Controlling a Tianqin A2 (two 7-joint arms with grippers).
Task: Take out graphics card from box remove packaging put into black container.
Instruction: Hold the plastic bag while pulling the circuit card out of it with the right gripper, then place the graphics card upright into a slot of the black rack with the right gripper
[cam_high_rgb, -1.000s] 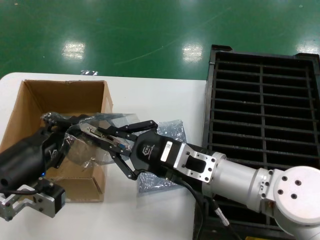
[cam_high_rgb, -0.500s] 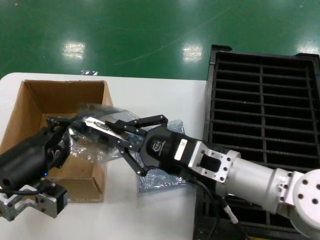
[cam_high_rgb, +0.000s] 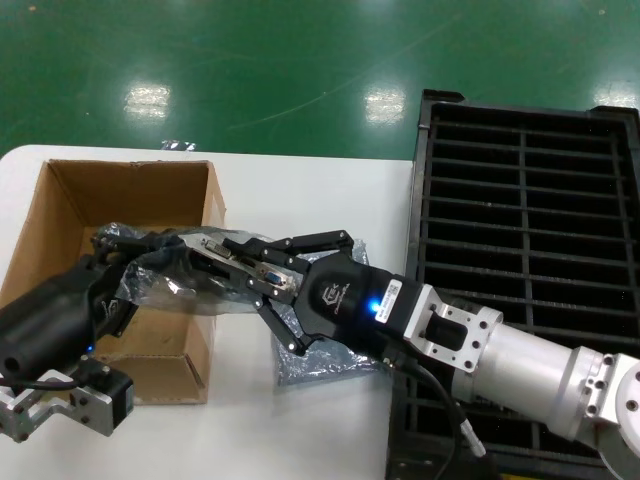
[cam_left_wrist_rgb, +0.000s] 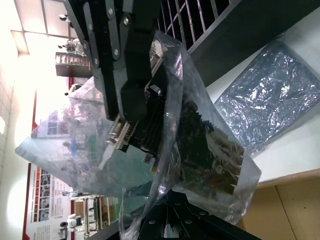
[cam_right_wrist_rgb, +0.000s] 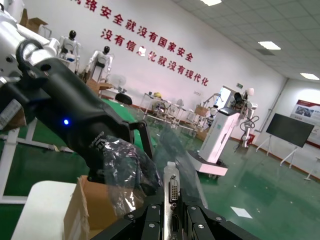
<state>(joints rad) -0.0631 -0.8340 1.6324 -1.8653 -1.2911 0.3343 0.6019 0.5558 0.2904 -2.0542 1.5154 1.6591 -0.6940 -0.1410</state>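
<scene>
crinkly grey-blue plastic, the packaging (cam_high_rgb: 165, 280), hangs in the air over the right wall of the box (cam_high_rgb: 60, 215), stretched between the two grippers. the left gripper (cam_high_rgb: 118, 250) reaches in from the near left edge of the white table (cam_high_rgb: 300, 185) and has its black fingers closed on the bunched left end of the bag; in the left wrist view the packaging (cam_left_wrist_rgb: 200, 145) fills the picture, with the dark board visible through the film. the right gripper (cam_high_rgb: 245, 268) comes from the near right, across the table's front, and its long black fingers are pinched shut on the silver bracket end of the graphics card (cam_high_rgb: 225, 262), whose blue port shows between the fingers, near the palm. in the right wrist view the bracket of the graphics card (cam_right_wrist_rgb: 171, 187) stands upright between the closed jaws, a white port facing the camera, with the packaging (cam_right_wrist_rgb: 125, 165) draped off toward the left gripper (cam_right_wrist_rgb: 142, 145) beyond it. the card is still partly inside the bag; how much of the board is out i cannot tell.

a second flat antistatic bag (cam_high_rgb: 345, 258) lies on the table under the right arm, between the box and the black container (cam_high_rgb: 520, 200), which sits along the table's right edge with its slots showing nothing in them.
</scene>
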